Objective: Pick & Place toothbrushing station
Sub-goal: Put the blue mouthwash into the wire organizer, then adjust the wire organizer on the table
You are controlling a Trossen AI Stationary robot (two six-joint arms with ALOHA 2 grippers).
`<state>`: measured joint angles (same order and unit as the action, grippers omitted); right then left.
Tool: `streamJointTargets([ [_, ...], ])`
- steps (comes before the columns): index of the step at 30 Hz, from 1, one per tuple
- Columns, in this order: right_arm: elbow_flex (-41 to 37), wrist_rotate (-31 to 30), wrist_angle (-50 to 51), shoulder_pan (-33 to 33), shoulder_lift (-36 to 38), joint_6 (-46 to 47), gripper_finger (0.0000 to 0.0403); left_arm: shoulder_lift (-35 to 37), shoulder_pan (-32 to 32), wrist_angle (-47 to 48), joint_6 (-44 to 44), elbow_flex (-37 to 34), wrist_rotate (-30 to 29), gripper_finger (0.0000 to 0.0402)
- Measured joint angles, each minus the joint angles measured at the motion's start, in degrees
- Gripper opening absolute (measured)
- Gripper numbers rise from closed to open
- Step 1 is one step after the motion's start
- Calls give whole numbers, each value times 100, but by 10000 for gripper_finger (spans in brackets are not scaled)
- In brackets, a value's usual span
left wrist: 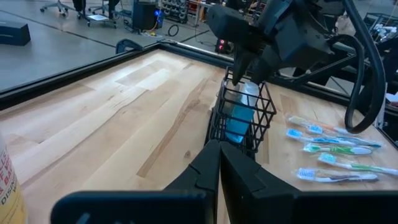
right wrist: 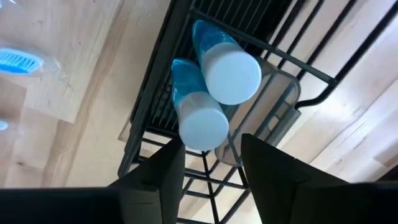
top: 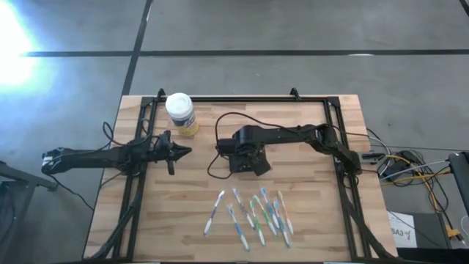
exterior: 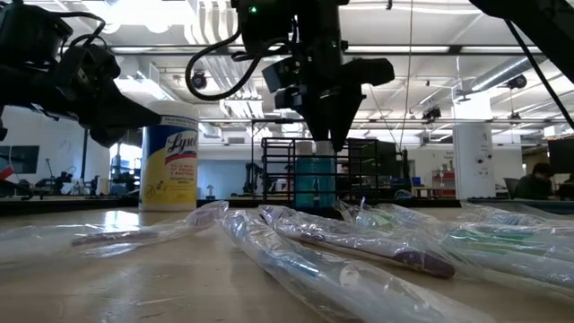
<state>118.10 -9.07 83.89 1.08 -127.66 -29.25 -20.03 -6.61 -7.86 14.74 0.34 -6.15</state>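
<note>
The toothbrushing station [top: 258, 168] is a black wire holder standing at the table's middle, also seen in the low view [exterior: 278, 170] and the left wrist view [left wrist: 264, 112]. Two blue tubes with white caps [right wrist: 214, 81] stand upright inside it. My right gripper [right wrist: 211, 165] points straight down just above the holder [right wrist: 158, 99], open, with the nearer tube's cap [right wrist: 202, 129] below the gap. My left gripper [top: 187, 152] waits at the table's left, shut and level, pointing at the holder [left wrist: 219, 149]. My right gripper comes from above, its fingers [right wrist: 168, 165] on either side of the nearer tube's white cap [right wrist: 202, 129]. I cannot tell whether a finger touches the cap. The tube stands upright in the holder.
A round yellow jar with a white lid [top: 181, 114] stands at the far left. Several wrapped toothbrushes [top: 253, 213] lie side by side near the front edge, close to the low camera [exterior: 359, 242]. A black frame [top: 242, 97] runs around the table.
</note>
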Motion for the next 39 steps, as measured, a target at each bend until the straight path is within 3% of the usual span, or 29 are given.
streamJointTargets([
  [14, 1241, 15, 611, 11, 446, 587, 160, 0, -4, 0, 2, 0, 2, 16],
  [19, 1061, 1146, 111, 68, 1363, 1061, 147, 0, -2, 34, 125, 0, 21, 16],
  [21, 579, 1159, -407, 5, 1942, 1377, 141, 0, 4, 107, 312, 0, 25, 16],
  [26, -1497, 62, -1650, -386, 3549, 2031, 119, -185, 56, 286, 736, 0, 164, 7],
  [31, -3908, -17, -3406, -599, 5193, 2974, 87, -577, 471, -114, 954, 0, 356, 4],
  [35, -5482, -7, -4548, -730, 6098, 3578, 44, -1077, 1054, -953, 1090, 0, -62, 3],
  [39, -6463, -36, -4896, -756, 6614, 3964, 13, -1692, 1547, -1608, 1269, 35, -612, 2],
])
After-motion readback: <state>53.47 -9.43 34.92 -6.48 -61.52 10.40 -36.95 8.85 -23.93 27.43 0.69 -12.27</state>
